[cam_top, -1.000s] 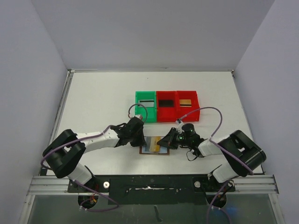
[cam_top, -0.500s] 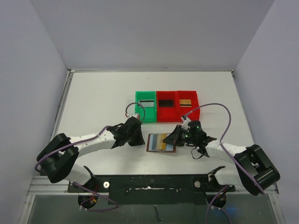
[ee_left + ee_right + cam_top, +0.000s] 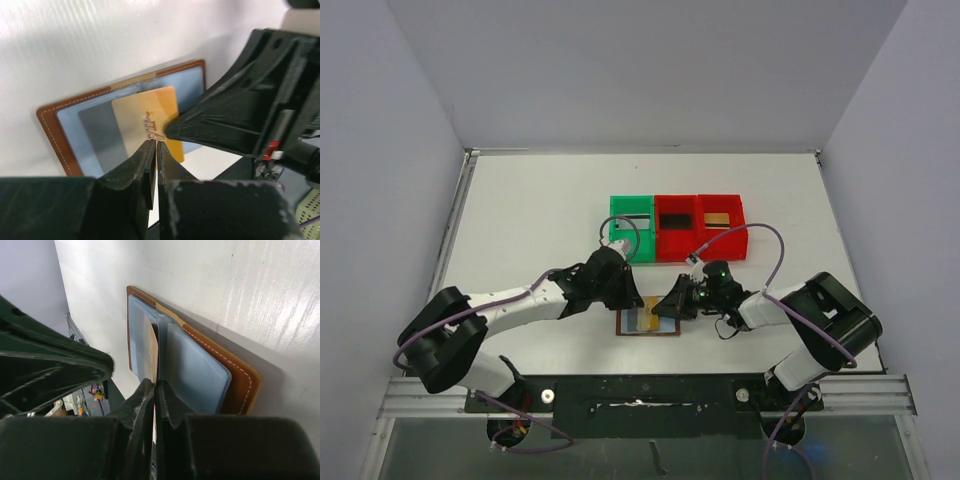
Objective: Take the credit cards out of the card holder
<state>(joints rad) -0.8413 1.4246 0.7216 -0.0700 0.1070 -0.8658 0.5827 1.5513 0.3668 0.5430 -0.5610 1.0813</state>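
On card holder (image 3: 49, 125) — right hand (image 3: 152, 382) together, left hand (image 3: 153, 143) near-together at gold card (image 3: 150, 107) (grip hidden).

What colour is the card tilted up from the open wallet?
The card is gold; left wrist view.

Table (image 3: 520, 230); open card holder (image 3: 640, 325) nr front; green bin (image 3: 631, 201), red bins (image 3: 675, 247) behind

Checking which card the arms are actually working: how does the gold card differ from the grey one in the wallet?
Colour: the gold card is shiny gold, the grey card dull silver-grey.
Pose: the gold card is tilted up off the holder, overlapping the grey card, which sits square with the wallet.
Contact: the left gripper and right gripper both have their tips at the gold card; neither is at the grey card.
Shared: both are at the open card holder.
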